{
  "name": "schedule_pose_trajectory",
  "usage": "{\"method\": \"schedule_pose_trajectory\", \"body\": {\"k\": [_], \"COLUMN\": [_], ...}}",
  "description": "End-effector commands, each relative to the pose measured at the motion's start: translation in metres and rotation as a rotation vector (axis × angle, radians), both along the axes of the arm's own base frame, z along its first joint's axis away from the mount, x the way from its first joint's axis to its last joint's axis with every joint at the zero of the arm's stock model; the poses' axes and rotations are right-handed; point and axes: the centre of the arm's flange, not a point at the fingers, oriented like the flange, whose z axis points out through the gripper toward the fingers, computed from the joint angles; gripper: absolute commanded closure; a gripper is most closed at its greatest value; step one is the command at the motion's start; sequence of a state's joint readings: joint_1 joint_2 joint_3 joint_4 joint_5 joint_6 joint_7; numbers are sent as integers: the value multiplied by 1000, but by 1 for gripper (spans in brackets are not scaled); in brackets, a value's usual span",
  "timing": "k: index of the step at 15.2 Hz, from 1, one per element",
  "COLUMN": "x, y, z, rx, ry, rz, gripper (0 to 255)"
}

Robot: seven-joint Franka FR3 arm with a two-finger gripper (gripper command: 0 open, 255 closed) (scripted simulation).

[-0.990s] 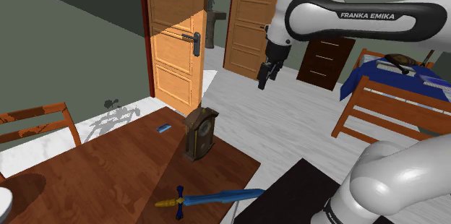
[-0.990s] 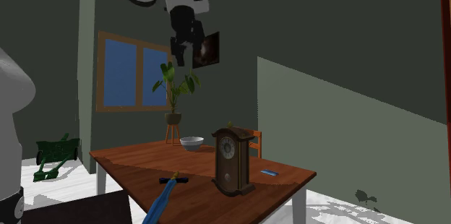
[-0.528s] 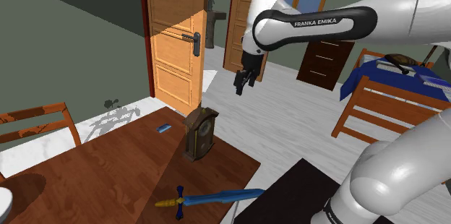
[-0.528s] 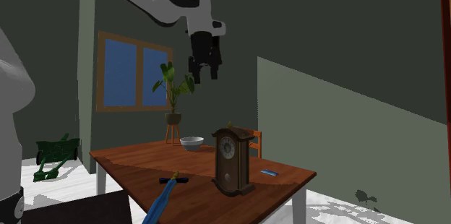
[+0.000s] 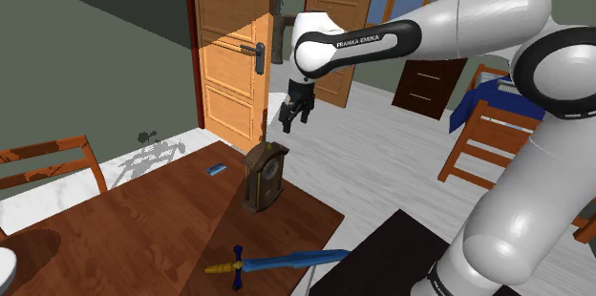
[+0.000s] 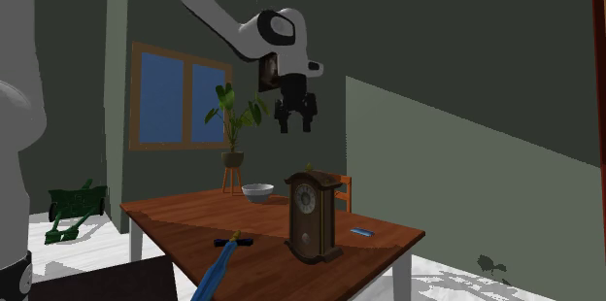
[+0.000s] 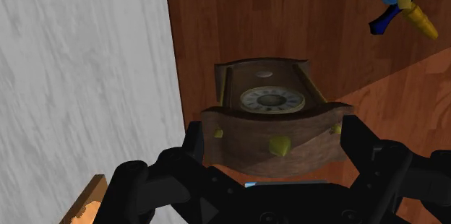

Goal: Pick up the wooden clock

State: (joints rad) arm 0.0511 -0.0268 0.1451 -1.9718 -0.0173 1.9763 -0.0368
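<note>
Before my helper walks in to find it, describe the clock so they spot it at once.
Look at the reddish-brown wooden table in front of the orange panelled door. Near its edge stands the dark brown arched wooden clock, upright, with a round dial. Its neighbours lie flat: a gold-hilted blue sword and a small blue block.

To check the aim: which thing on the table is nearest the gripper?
The clock: it stands upright below the open gripper; the sword lies flat, farther off.
</note>
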Motion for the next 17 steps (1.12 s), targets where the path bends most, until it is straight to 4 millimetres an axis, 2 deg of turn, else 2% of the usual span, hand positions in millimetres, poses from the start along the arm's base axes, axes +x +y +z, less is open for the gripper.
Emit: {"method": "schedule_pose_trajectory", "body": {"k": [1, 7, 14, 16, 17], "x": [21, 80, 80, 80, 81], "y": [10, 35, 35, 35, 36], "z": [-16, -61, -98, -101, -101], "rx": [11, 41, 41, 41, 41], "ry": [12, 46, 46, 46, 45], "rz": [1, 6, 6, 6, 6], "gripper": [0, 0, 0, 0, 255]}}
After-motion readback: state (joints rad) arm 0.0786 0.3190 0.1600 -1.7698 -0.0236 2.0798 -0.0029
